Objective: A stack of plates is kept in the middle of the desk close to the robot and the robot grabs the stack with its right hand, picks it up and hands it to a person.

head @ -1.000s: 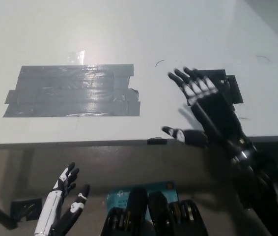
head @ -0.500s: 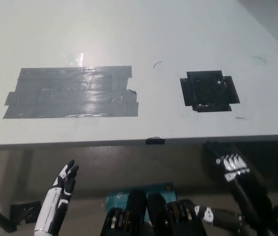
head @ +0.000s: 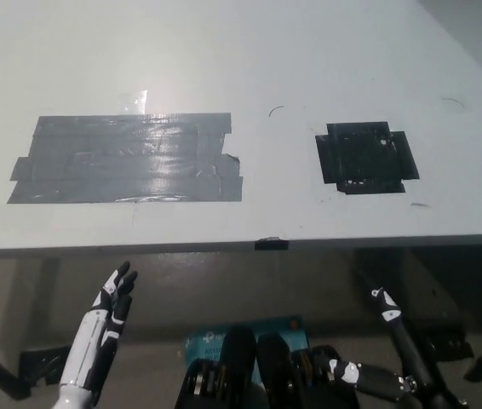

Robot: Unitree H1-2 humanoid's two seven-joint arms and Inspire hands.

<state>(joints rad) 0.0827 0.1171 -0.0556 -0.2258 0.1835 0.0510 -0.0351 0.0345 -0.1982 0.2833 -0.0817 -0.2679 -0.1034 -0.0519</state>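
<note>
The white desk (head: 241, 51) had no plates on it that I could see. The task talked about a stack of plates in the middle of the desk, but there was no stack anywhere in the head view. No person was in view either. On the desk top there was only a wide patch of grey tape (head: 126, 158) on the left side and a smaller square patch of black tape (head: 365, 158) on the right side.

The black right hand (head: 386, 349) hung low, in front of the front edge of the desk, at the bottom right. Its fingers were spread apart and it held nothing. The white left hand (head: 105, 328) rested low at the bottom left, also in front of the desk edge, with its fingers straight and a little apart, holding nothing.

What could go wrong? I think the robot could reach out and close on bare desk, because there was nothing there to grab. The right hand also sat just in front of the desk edge and only a little higher, so dipping on the way forward could bump it on the edge.

A blue sheet or card (head: 215, 336) lay on the floor near the robot. It had some pale writing on it, but it was too small and half hidden, so I could not read it.
</note>
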